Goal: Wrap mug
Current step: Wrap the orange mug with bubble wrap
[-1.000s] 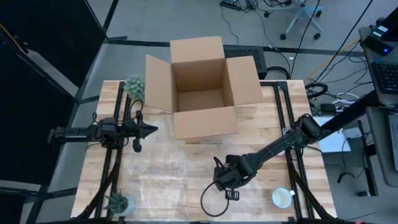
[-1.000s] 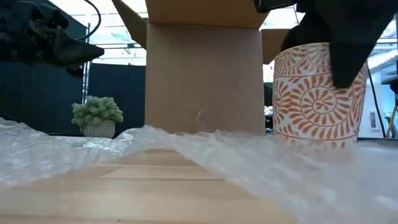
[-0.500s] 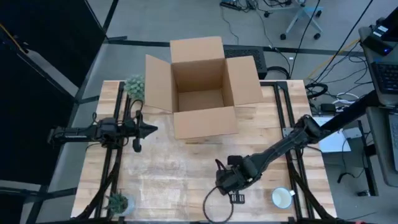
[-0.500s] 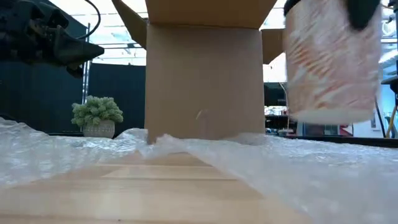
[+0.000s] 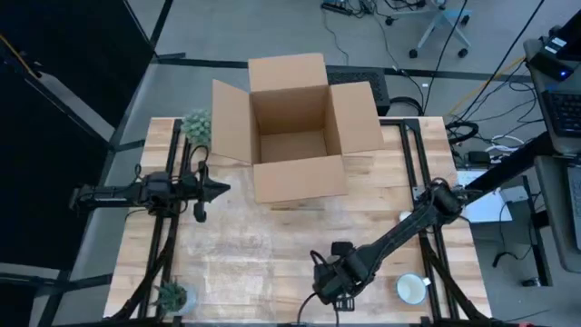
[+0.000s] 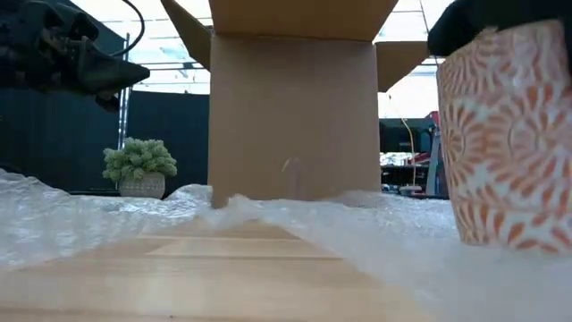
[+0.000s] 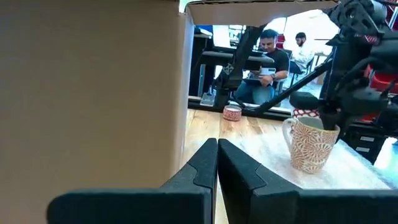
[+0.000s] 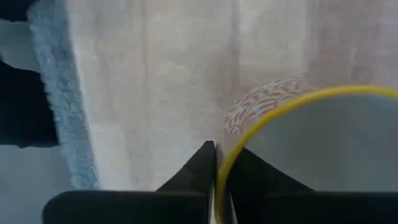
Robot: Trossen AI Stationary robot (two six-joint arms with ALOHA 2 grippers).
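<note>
One mug (image 6: 505, 134), upright on your bubble wrap (image 6: 357, 233) at five o'clock, rim pinched by the right gripper (image 8: 217, 158); left gripper (image 7: 217, 152), fingers closed, waits at nine.

A lab or office: cables (image 5: 495, 143) on the floor, an office chair (image 5: 445, 23), seated people (image 7: 268, 45).

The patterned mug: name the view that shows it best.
Left wrist view: the patterned mug shows whole, handle included, under the right claw. Low view crops it; right wrist shows only the rim; the high view hides it under the arm.
</note>
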